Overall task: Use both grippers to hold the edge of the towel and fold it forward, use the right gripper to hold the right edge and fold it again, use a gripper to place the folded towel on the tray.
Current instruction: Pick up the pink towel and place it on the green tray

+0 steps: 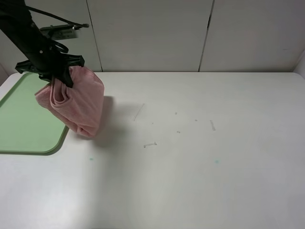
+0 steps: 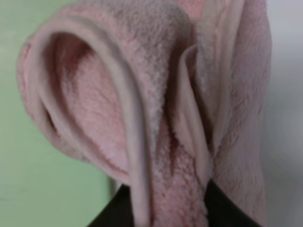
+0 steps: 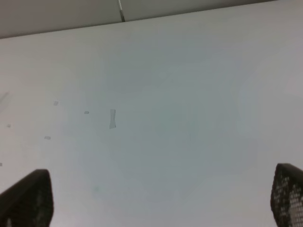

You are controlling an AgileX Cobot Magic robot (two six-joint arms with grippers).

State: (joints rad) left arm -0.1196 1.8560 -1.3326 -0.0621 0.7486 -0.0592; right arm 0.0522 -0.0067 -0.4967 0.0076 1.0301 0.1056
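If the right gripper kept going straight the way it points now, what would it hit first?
Probably only the bare white table. The right gripper has its jaws wide open with nothing between them, and nothing but tabletop lies ahead. How far away that surface is cannot be told.

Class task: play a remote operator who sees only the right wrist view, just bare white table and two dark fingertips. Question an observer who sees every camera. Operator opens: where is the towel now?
Observer: The pink towel hangs bunched from the left gripper, lifted above the table.
Operator: Is it over the tray?
Observer: Partly. In the high view it hangs over the right edge of the green tray, part of it still over bare table.
Operator: How firm is the grip?
Observer: The left wrist view shows the black fingers pinching several folded layers and a hem.
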